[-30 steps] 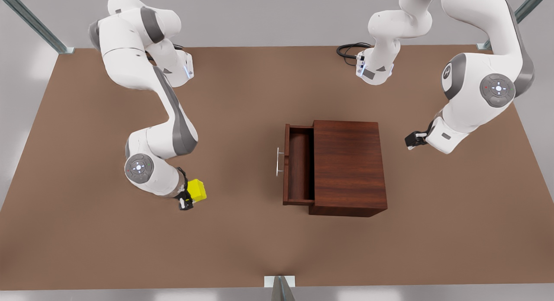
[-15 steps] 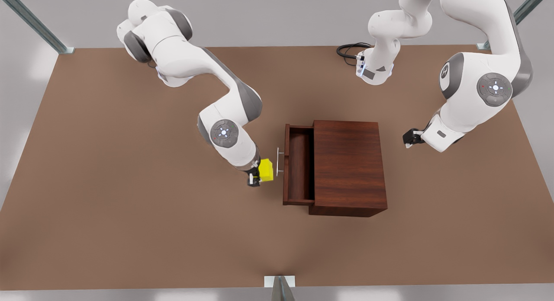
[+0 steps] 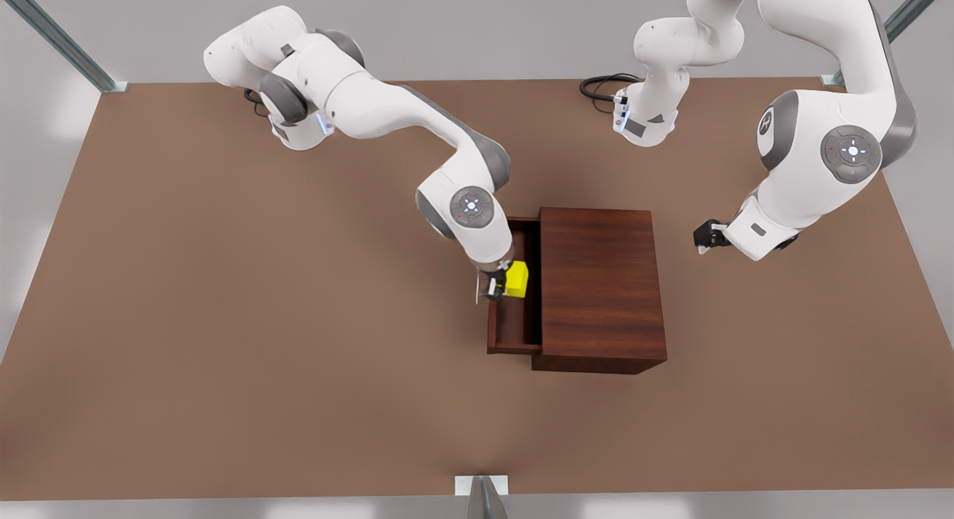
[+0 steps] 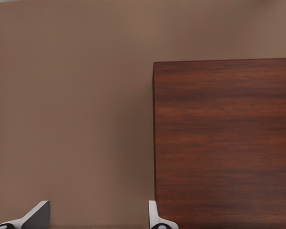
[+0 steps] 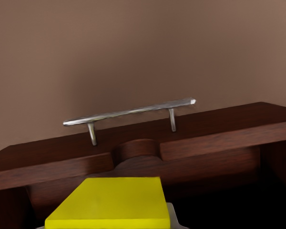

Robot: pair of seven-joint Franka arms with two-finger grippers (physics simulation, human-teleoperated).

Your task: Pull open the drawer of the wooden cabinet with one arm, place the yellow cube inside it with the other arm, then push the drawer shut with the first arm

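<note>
My right pincer (image 3: 498, 287) pinches the small bright yellow cube (image 3: 517, 279) above the pulled-out dark reddish-brown wooden drawer (image 3: 514, 326) (silver bar handle (image 5: 128, 113) beyond). My left pincer (image 3: 701, 239), fingers spread, waits beside the boxy wood-grain cabinet (image 3: 601, 284).

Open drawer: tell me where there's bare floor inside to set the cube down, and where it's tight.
The dark reddish-brown wooden drawer has bare floor between the small yellow cube and its near end wall. It is crowded mid-drawer, where the right gripper holds the cube between the silver bar handle and the dark wood-grain cabinet. The left gripper waits, open, beyond the cabinet.
</note>
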